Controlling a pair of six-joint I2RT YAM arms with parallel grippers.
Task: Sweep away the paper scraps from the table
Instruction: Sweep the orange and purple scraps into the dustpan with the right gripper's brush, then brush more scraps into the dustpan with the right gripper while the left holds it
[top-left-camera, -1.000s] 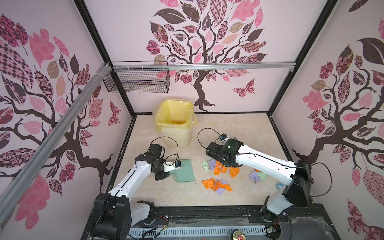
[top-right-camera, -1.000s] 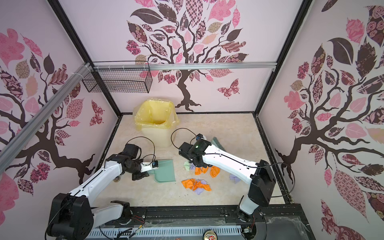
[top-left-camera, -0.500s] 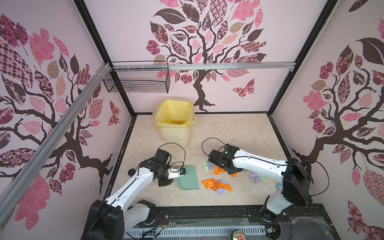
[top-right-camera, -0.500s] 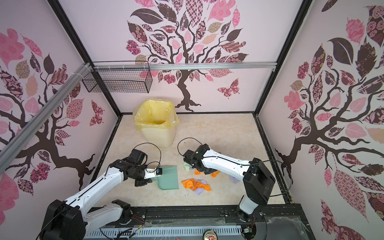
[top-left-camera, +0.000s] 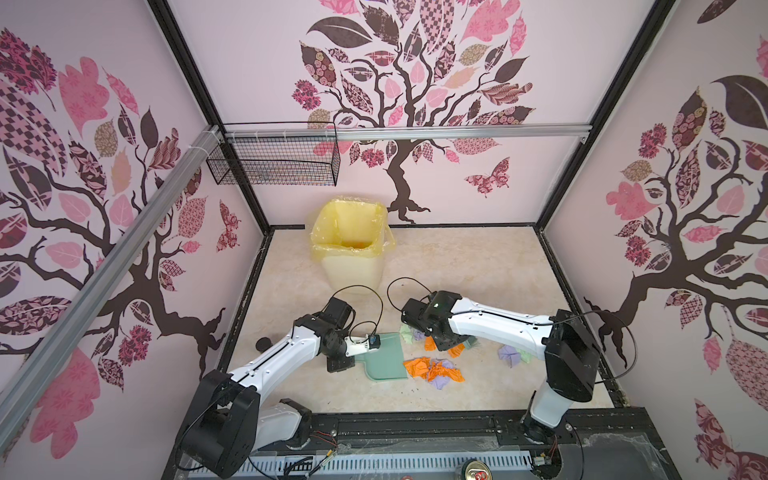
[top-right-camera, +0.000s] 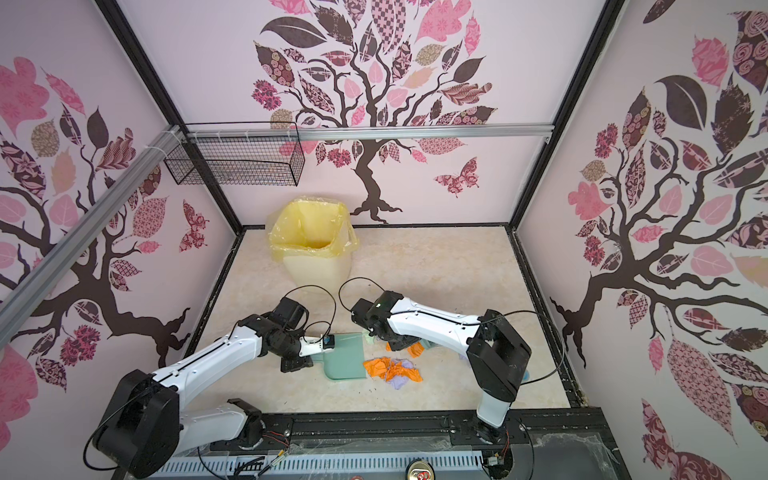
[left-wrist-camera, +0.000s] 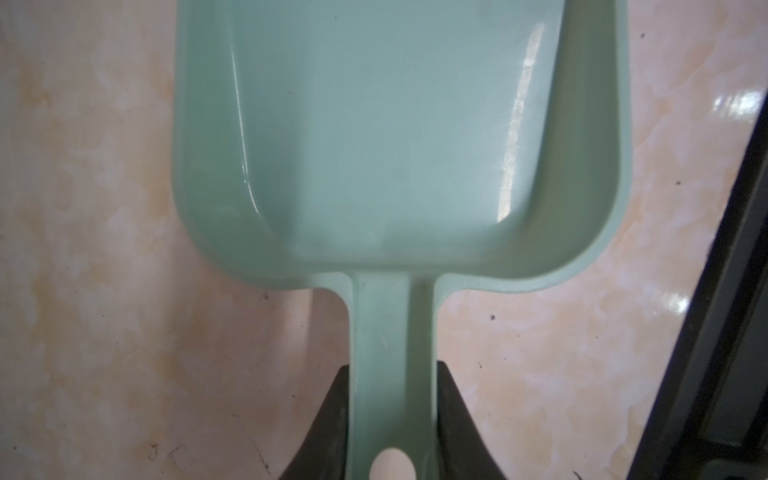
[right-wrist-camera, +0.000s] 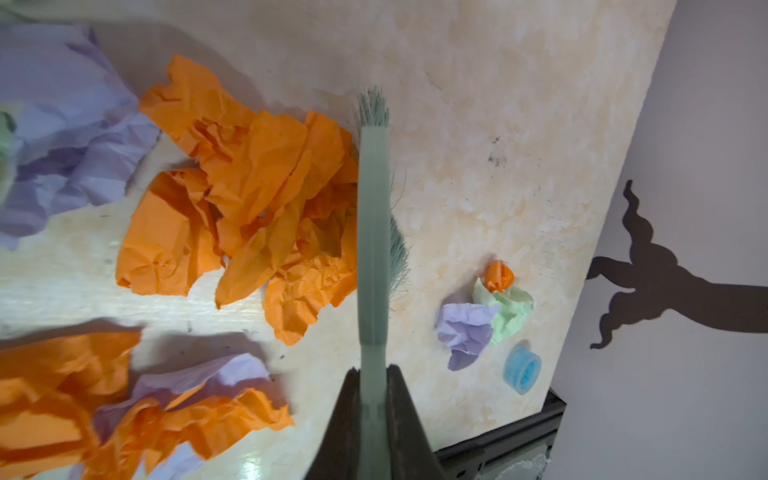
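We have slid the dustpan nearer, beside the paper scraps mid-tabletop, with our left end effector pinching it. Our right end effector, pinching the brush, has come nearer against them, so sweeping in looks next.

readable text: none in any view, tbh
dustpan: plain mint plastic, no lettering or brand I can read
brush: bare handle, nothing printed that shows
blue cap: no marking I can make out
can top: way too small and blurry to read, in both top views
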